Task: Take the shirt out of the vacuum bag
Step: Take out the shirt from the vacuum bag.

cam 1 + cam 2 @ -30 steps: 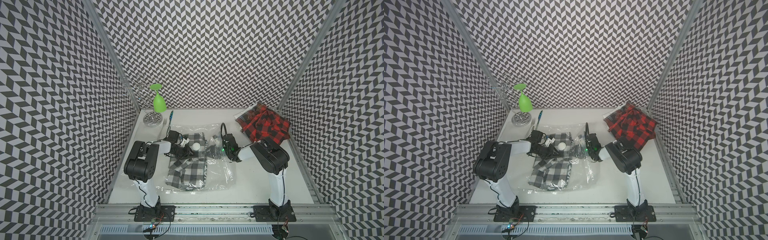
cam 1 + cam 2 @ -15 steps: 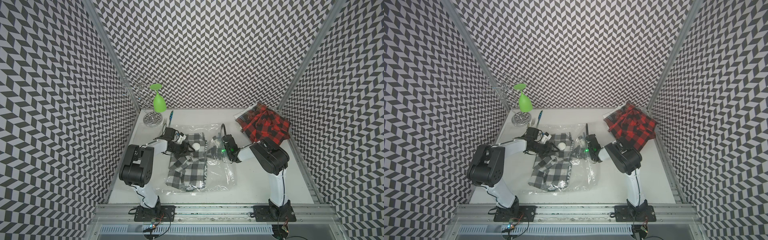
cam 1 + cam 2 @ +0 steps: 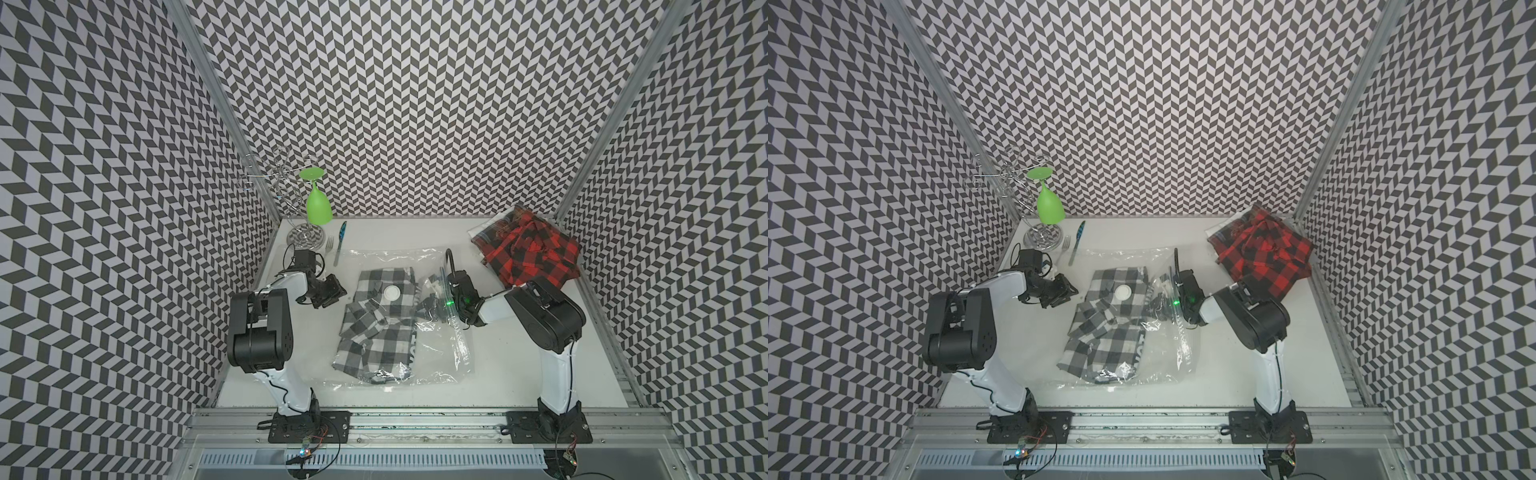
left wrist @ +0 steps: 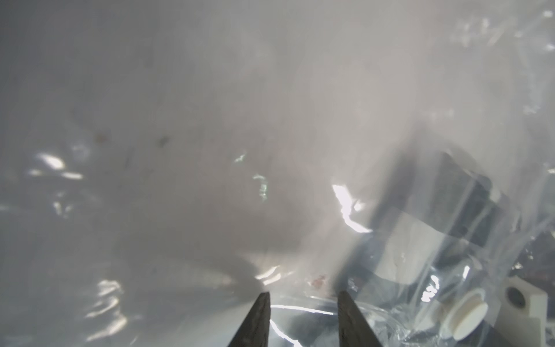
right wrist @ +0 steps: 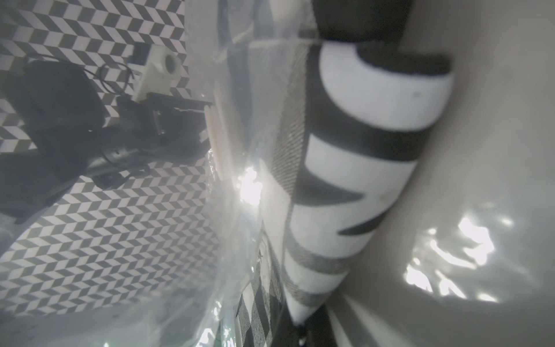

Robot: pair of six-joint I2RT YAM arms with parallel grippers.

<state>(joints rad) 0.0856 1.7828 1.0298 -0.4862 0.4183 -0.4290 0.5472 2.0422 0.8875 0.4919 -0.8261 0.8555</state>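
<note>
The clear vacuum bag (image 3: 440,357) (image 3: 1167,353) lies flat mid-table, its round white valve cap (image 3: 391,292) (image 3: 1123,292) facing up. Inside lies the black-and-white checked shirt (image 3: 374,340) (image 3: 1104,336). My left gripper (image 3: 338,291) (image 3: 1073,287) sits low at the bag's left edge. In the left wrist view its fingertips (image 4: 264,303) stand apart, with bag film just beyond them, so the left gripper (image 4: 303,296) is open. My right gripper (image 3: 428,301) (image 3: 1156,305) reaches into the bag's right side. In the right wrist view a fold of the shirt (image 5: 354,168) narrows into its shut jaws.
A red-and-black plaid shirt (image 3: 528,249) in another clear bag lies at the back right. A wire glass rack (image 3: 305,237) holding a green glass (image 3: 319,203) stands at the back left. A fork (image 3: 330,243) and a blue-handled knife (image 3: 340,245) lie beside it.
My left gripper has drawn back to the left, from over the shirt near the valve cap to the bag's left edge. The right arm has hardly moved.
</note>
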